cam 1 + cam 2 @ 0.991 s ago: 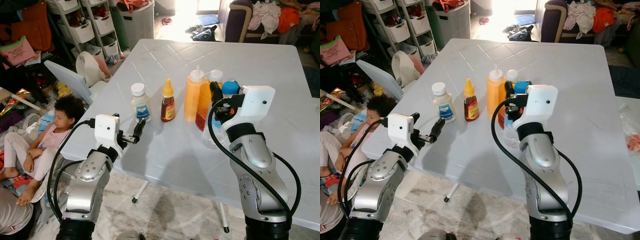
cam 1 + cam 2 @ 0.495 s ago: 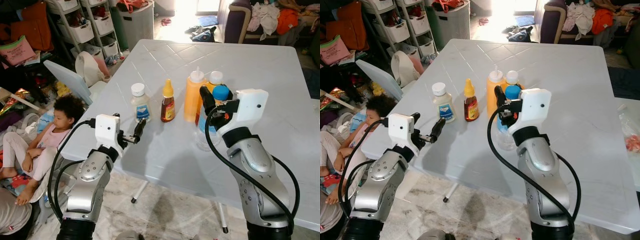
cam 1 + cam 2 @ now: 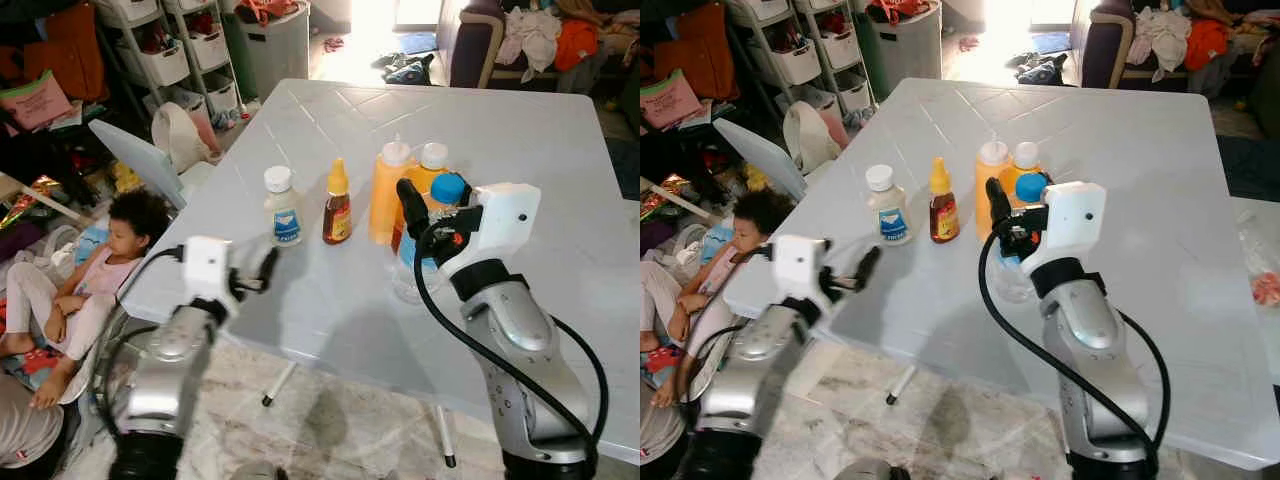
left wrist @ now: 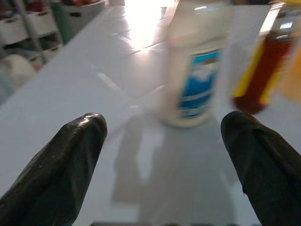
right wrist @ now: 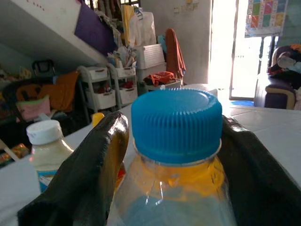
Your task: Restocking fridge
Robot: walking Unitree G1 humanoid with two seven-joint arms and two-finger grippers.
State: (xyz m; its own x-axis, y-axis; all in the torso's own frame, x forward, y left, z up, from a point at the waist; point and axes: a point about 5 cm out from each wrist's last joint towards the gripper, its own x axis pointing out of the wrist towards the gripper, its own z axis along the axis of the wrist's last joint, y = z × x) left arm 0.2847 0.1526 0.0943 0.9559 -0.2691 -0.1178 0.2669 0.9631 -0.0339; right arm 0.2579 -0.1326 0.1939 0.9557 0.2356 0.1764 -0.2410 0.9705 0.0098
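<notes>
Left eye view: right gripper (image 3: 425,205) sits at the blue-capped bottle (image 3: 440,200) on the white table (image 3: 560,170). Left gripper (image 3: 262,272) is blurred near the table edge.

Left wrist view: fingers (image 4: 56,165) spread, facing the mayo jar (image 4: 197,70).

Right wrist view: fingers (image 5: 89,174) flank the blue cap, touching.

White square table (image 3: 520,130) with faint diagonal tile lines occupies centre and right of frame. Beneath it, pale marbled floor (image 3: 330,430). Upper left: white shelving unit (image 3: 175,50) holding drawer bins, with orange and pink bags (image 3: 45,75) beside it. Grey laundry hamper (image 3: 270,40) at top centre. Strong daylight floods the floor (image 3: 375,25) at top centre. Upper right: dark sofa (image 3: 480,40) heaped with clothes (image 3: 545,30). Lower left: a child (image 3: 85,285) sits on the floor amid clutter.
</notes>
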